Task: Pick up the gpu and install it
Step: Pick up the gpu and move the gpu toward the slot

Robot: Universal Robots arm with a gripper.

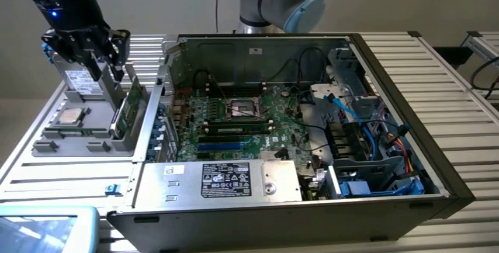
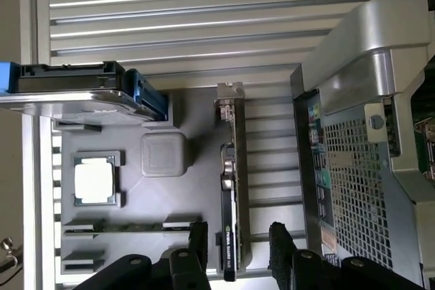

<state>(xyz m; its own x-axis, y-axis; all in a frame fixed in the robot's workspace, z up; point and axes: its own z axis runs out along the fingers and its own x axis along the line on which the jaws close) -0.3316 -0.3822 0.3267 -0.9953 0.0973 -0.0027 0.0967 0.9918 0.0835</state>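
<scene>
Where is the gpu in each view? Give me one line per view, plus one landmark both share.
Exterior view: the gpu stands on edge in the grey holder, on the exterior view's left of the computer case, just below the gripper.
Wrist view: the gpu is seen edge-on as a thin strip, its near end between the open gripper fingers.
Shared landmark: the square silver chip lying in that holder.

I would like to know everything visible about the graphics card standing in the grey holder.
The flat green graphics card stands on its long edge in a slot of the grey plastic holder, beside the silver metal computer case. It looks thin, with a black face bearing a small logo and a silver metal bracket at one end. The open black end effector straddles it, one finger on each side, not clamped.
</scene>
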